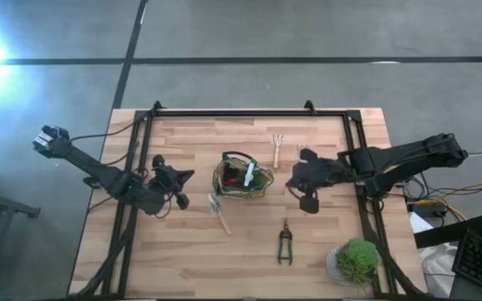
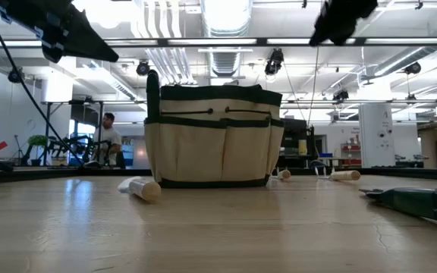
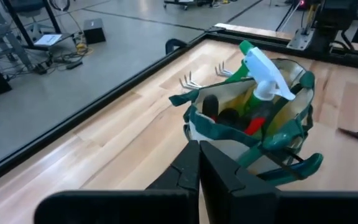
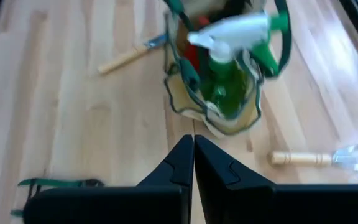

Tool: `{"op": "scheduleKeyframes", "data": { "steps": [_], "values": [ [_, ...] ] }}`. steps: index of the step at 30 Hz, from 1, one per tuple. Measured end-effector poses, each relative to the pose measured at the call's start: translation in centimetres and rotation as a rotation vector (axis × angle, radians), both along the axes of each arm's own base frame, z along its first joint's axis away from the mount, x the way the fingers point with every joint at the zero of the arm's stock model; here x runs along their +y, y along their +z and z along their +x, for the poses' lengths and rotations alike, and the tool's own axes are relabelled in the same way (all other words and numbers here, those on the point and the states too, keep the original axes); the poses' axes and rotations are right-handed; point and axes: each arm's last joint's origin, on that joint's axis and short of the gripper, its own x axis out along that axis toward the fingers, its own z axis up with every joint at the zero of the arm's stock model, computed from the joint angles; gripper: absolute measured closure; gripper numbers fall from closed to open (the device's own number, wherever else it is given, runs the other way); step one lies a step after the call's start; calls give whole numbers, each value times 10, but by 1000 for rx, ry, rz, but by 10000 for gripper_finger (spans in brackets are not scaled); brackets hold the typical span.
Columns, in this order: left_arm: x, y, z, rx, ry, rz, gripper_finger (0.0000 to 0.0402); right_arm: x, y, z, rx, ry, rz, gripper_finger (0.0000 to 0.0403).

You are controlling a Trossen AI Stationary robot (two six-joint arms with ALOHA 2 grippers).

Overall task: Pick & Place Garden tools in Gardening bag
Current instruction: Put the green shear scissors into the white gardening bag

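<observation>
The gardening bag [image 1: 243,176] stands on its base at mid-table. A green spray bottle with a white top [image 3: 263,71] sticks out of it, beside a red-and-black tool [image 3: 253,124]. On the table lie two wooden-handled forks [image 1: 278,149] behind the bag, a trowel [image 1: 218,211] at its near left, and a black pruner [image 1: 285,242] nearer the front. My left gripper [image 1: 187,177] hangs shut to the left of the bag, holding nothing. My right gripper [image 1: 295,180] hangs shut to the bag's right, also holding nothing. In the wrist views the shut left gripper [image 3: 199,155] and the shut right gripper [image 4: 193,149] both face the bag.
A bushy green potted plant [image 1: 356,261] stands at the near right corner. A black frame [image 1: 249,113] runs along the table's far edge and sides. Bare wood lies at the near left and between the bag and each gripper.
</observation>
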Motion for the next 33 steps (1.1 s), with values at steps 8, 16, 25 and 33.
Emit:
{"op": "scheduleKeyframes", "data": {
  "steps": [8,16,25,33],
  "values": [
    [-2,0,4,-20,-2,-13,389,-10,-42,-7,81,-188,-39,394],
    [-2,0,4,-19,-4,-13,388,-9,-54,-9,125,-235,143,394],
    [-2,0,4,-56,10,-82,384,-3,-51,-10,160,-165,238,394],
    [-4,-3,4,-27,-37,-102,345,3,-52,-11,204,-165,400,394]
  ]
}}
